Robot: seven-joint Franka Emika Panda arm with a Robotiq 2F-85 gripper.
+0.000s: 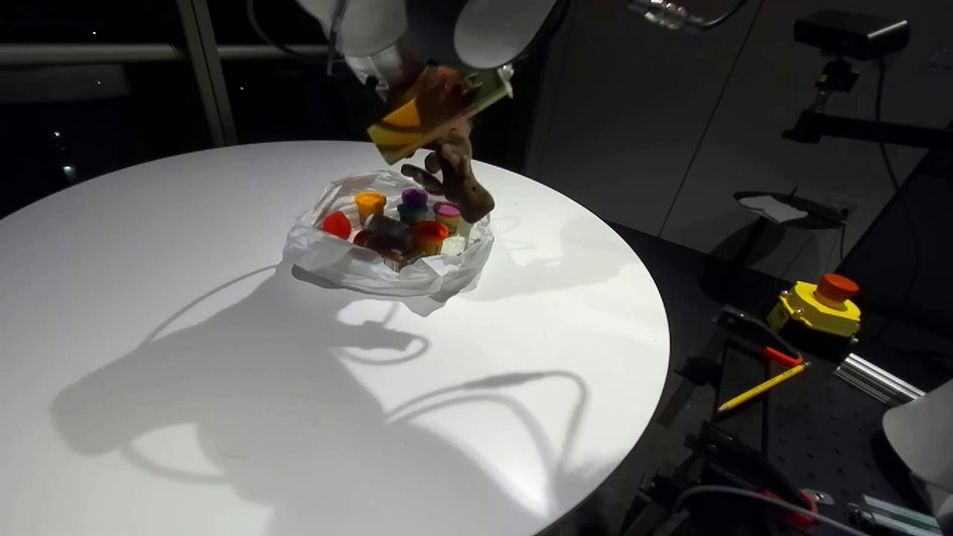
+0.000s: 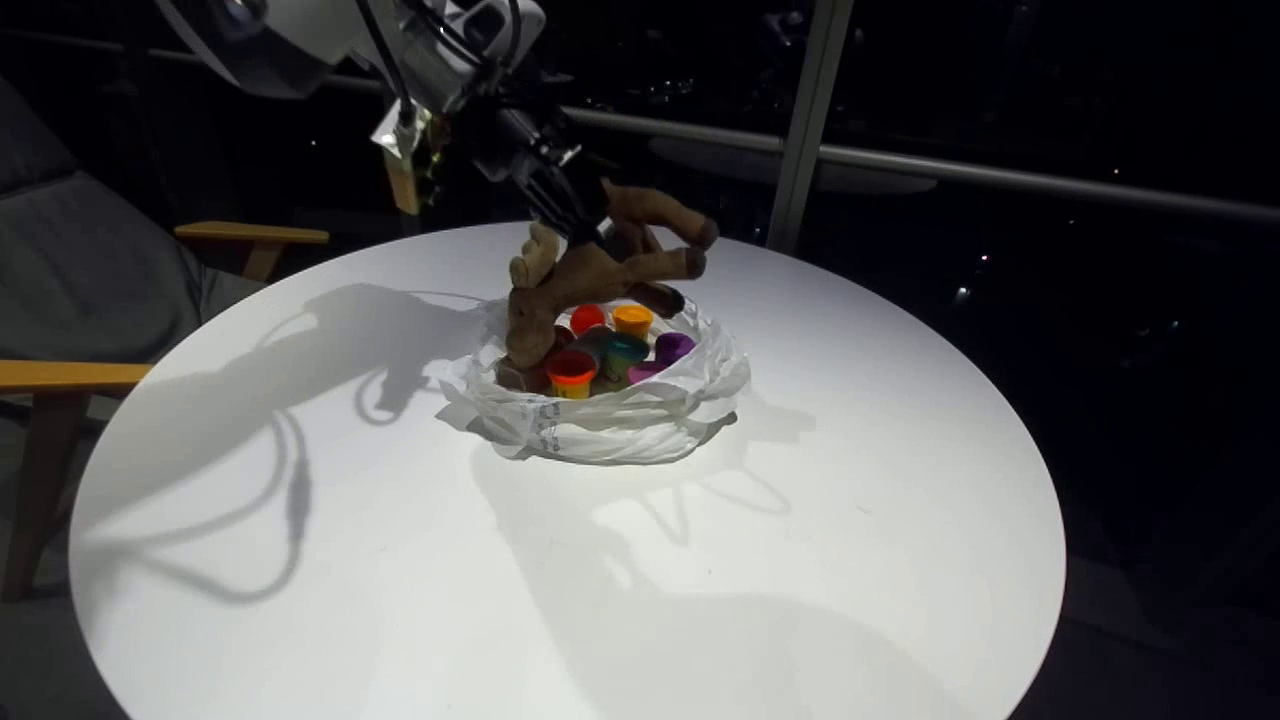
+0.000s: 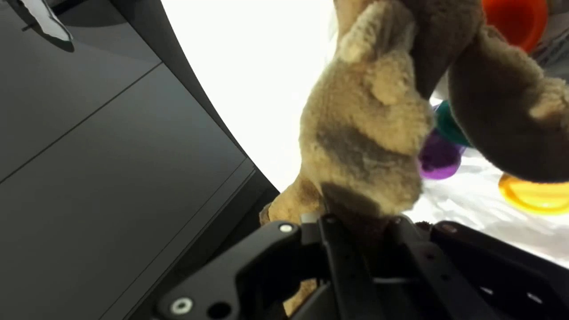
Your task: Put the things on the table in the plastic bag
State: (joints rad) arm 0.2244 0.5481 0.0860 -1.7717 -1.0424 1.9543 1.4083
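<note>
Toy (image 2: 590,278) pinched in our tool (image 3: 362,226), head slanting lowest, and it hangs above the plastic bag (image 2: 640,435), seemingly near the rim; in the wrist view the jars (image 3: 441,163) lie rightward, so we likely want a nudge that way before release

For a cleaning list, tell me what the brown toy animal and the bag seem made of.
The brown toy animal looks like matte plush fabric: the wrist view shows fuzzy nap. The bag seems thin, whitish plastic film, faintly translucent, going by its crinkled folds; the exact plastic can't be told.
</note>
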